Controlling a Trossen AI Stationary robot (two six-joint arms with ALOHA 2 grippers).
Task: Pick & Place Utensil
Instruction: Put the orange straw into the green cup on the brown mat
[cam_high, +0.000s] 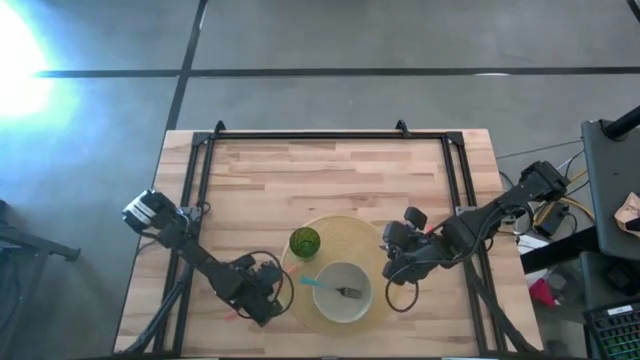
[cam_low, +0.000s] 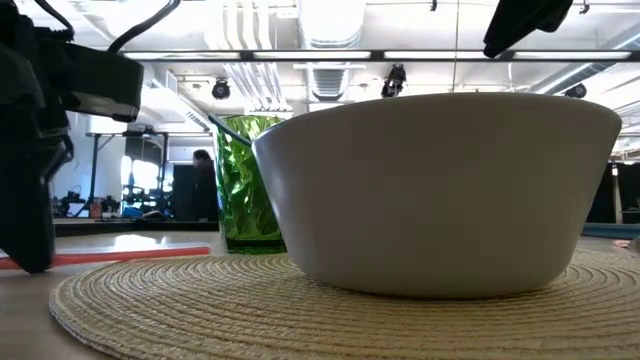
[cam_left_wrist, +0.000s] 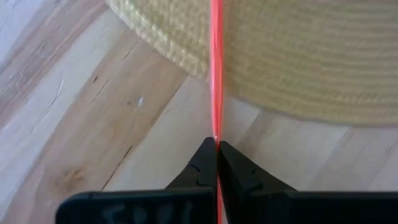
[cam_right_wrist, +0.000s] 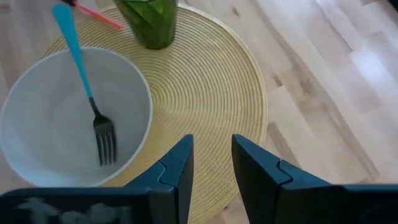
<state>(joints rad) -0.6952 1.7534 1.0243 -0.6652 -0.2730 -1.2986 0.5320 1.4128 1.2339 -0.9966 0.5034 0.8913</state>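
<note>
From above we see the bowl (cam_high: 343, 293) on the mat (cam_high: 352, 232) with a fork (cam_high: 333, 290) inside it, a green cup (cam_high: 305, 242) beside it, the left gripper (cam_high: 252, 299) low at the mat's left edge and the right gripper (cam_high: 398, 262) over the mat's right side. At table height a thin red stick (cam_low: 120, 256) lies flat by the mat, with the left arm's dark body over its end. The left wrist shows that stick (cam_left_wrist: 216, 74) pinched between closed fingers (cam_left_wrist: 202, 167), running onto the mat. We judge it light, stiff and slippery, apt to pivot, so a hold nearer its middle would steady it. The right wrist shows its fingers (cam_right_wrist: 177, 168) parted over the mat, holding nothing, and the blue-handled fork leaning in the bowl (cam_right_wrist: 37, 112).
</note>
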